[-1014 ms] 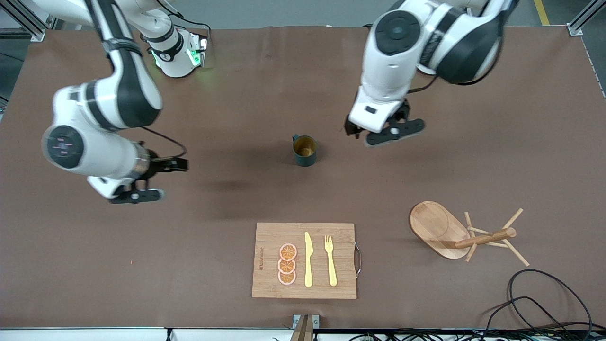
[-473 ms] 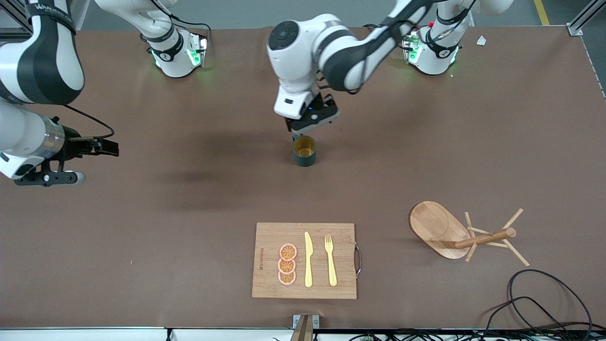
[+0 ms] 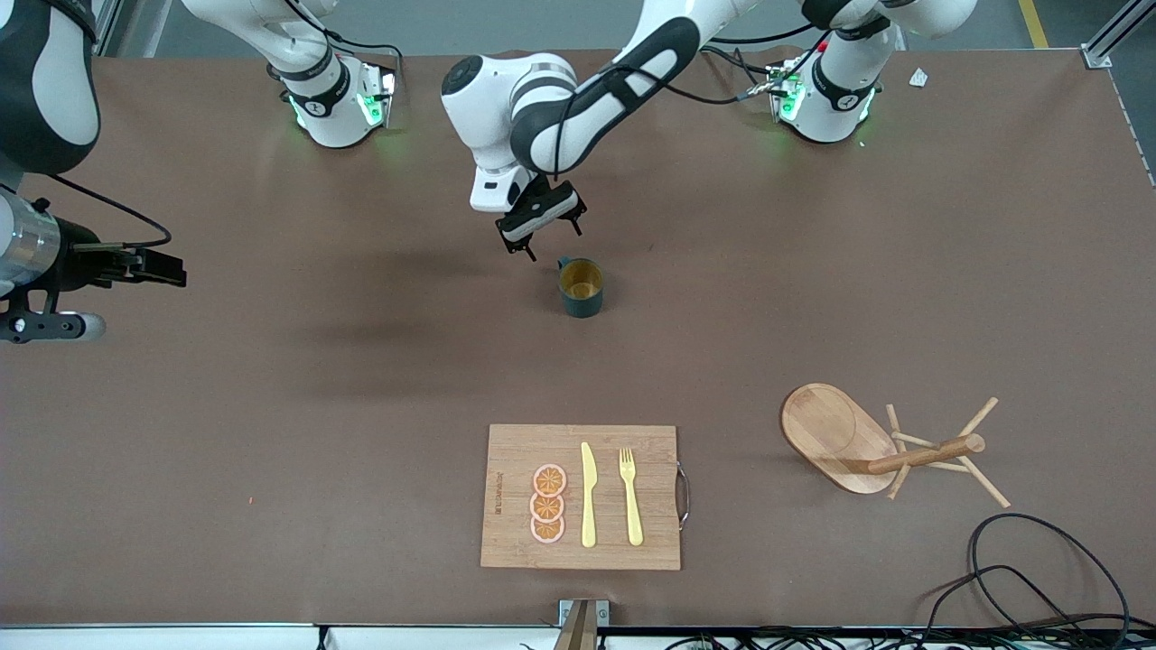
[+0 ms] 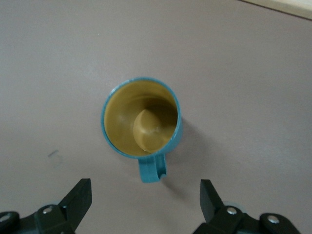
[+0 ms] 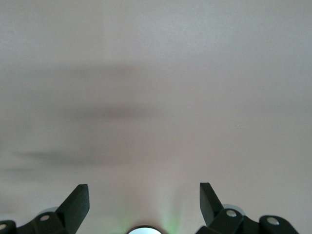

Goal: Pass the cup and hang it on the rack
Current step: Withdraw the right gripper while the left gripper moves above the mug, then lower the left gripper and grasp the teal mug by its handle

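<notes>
Presently the cup (image 3: 582,287) stands upright near the middle of the table (image 3: 271,451), mouth up, with bare brown surface on every side of it. Its loop handle (image 4: 152,168) points toward the left gripper (image 3: 542,240), which hangs low just beside the cup on the side toward the robots' bases. The left gripper's fingers (image 4: 78,200) are spread wide and hold nothing; in the left wrist view the handle lies between them, touched by neither.

The right gripper (image 3: 135,267) waits at the table edge at the right arm's end, well apart from the cup. Its fingers (image 5: 75,202) are likewise spread wide and empty, over bare table.

The rack (image 3: 880,451) sits nearer the front camera than the cup and toward the left arm's end, its post and pegs showing beside the oval base in the front view. Open surface separates it from the cup.

A cutting board (image 3: 506,451) lies near the front edge, carrying three orange slices (image 3: 547,504), a yellow knife (image 3: 588,496) and a yellow fork (image 3: 630,496). Black cables (image 3: 1039,569) loop at the front corner nearest the rack.
</notes>
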Tool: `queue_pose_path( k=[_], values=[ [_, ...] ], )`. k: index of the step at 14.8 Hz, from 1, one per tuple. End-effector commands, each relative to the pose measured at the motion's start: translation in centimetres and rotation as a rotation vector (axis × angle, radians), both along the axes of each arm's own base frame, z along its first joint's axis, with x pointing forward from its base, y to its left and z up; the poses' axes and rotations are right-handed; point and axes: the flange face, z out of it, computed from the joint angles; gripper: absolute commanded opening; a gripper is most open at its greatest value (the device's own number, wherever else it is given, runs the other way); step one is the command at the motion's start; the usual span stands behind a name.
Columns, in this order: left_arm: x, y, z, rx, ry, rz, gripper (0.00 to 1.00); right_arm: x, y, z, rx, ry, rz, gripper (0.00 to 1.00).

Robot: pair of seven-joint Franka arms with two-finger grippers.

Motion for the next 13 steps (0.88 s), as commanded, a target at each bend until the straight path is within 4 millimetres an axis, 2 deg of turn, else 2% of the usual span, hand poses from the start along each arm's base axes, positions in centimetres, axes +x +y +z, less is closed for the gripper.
queue_pose_path(
  k=[1, 3, 6, 9, 13],
  values=[
    [-1.2, -1.2, -1.5, 0.015, -0.099, 0.045, 0.93, 0.7, -0.8, 0.3, -0.010, -0.001, 0.001, 1.00],
    [-2.5, -1.6, -3.2, 0.022, -0.180, 0.083, 0.91, 1.0, -0.4, 1.1, -0.014, -0.022, 0.000, 1.00],
    [-4.6, -2.2, -6.2, 0.044, -0.286, 0.067, 0.86, 1.3, -0.5, 0.4, 0.000, -0.026, 0.005, 1.00],
    [-4.3, -1.9, -7.3, 0.062, -0.383, 0.025, 0.80, 1.5, -0.1, 0.5, 0.001, -0.033, 0.003, 1.00],
    [-5.1, -0.2, -9.9, 0.127, -0.401, -0.025, 0.77, 1.4, -0.1, 0.4, 0.049, -0.033, -0.013, 1.00]
  ],
)
